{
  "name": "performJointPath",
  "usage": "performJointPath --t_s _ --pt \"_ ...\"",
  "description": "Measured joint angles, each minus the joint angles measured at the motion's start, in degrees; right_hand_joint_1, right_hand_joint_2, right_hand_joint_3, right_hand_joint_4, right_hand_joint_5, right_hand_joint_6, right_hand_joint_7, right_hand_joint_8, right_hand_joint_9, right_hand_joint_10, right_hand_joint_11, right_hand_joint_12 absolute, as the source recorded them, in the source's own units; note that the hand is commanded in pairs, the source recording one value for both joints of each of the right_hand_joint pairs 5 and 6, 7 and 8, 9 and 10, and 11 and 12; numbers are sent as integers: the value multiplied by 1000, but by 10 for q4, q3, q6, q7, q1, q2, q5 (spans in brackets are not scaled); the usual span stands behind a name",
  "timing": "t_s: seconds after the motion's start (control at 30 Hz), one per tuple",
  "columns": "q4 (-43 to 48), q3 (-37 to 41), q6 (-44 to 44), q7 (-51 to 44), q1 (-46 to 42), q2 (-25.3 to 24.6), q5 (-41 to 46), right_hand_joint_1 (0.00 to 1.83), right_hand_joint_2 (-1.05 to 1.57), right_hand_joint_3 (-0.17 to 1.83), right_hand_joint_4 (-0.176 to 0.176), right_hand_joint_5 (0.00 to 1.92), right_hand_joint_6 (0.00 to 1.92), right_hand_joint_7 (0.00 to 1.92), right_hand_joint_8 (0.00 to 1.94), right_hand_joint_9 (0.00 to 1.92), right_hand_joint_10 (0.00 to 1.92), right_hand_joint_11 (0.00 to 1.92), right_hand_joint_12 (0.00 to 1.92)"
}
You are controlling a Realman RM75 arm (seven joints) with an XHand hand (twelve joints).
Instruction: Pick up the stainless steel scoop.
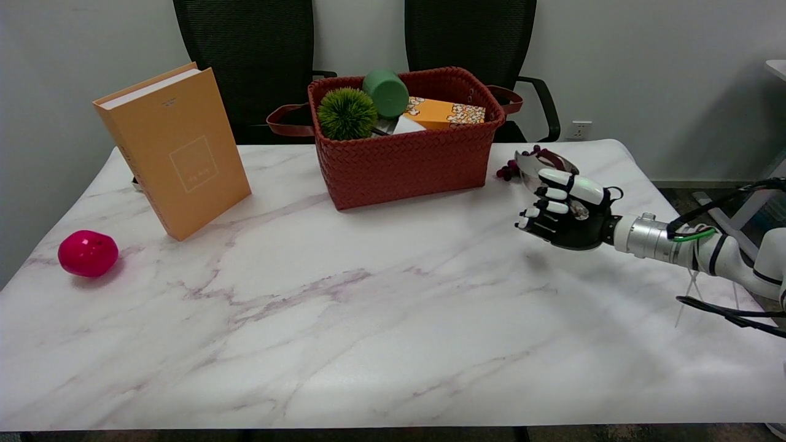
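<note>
The stainless steel scoop (543, 163) is a shiny metal piece whose bowl sticks out above and beyond my right hand (566, 212). The fingers curl around its handle, and a bit of metal shows through them. Hand and scoop hang above the marble table (368, 319) at its right side, right of the basket, with a faint shadow on the tabletop below. Most of the handle is hidden inside the hand.
A red woven basket (405, 162) stands at the back centre, holding a green spiky ball, a green cup and an orange box. Dark grapes (508, 171) lie beside its right corner, just left of the scoop. An orange book (178, 153) stands at the back left, and a pink ball (88, 253) lies at the far left.
</note>
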Motion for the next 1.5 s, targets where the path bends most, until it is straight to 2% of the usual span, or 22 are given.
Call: performJointPath --t_s 0.5,0.97,1.2,1.5 --pt "63 75 14 -31 -73 -1 23 844 1571 94 0 1871 1871 1756 1756 1242 1242 1096 1096" --pt "136 137 90 -67 -80 0 -15 844 1571 172 0 1805 1805 1731 1731 1229 1229 1091 1091" --pt "192 133 133 -85 -64 2 -24 837 1571 207 0 1789 1789 1722 1722 1221 1221 1088 1088" --pt "246 81 181 -109 -19 2 -29 843 1540 232 0 1748 1748 1711 1711 1206 1206 1067 1067"
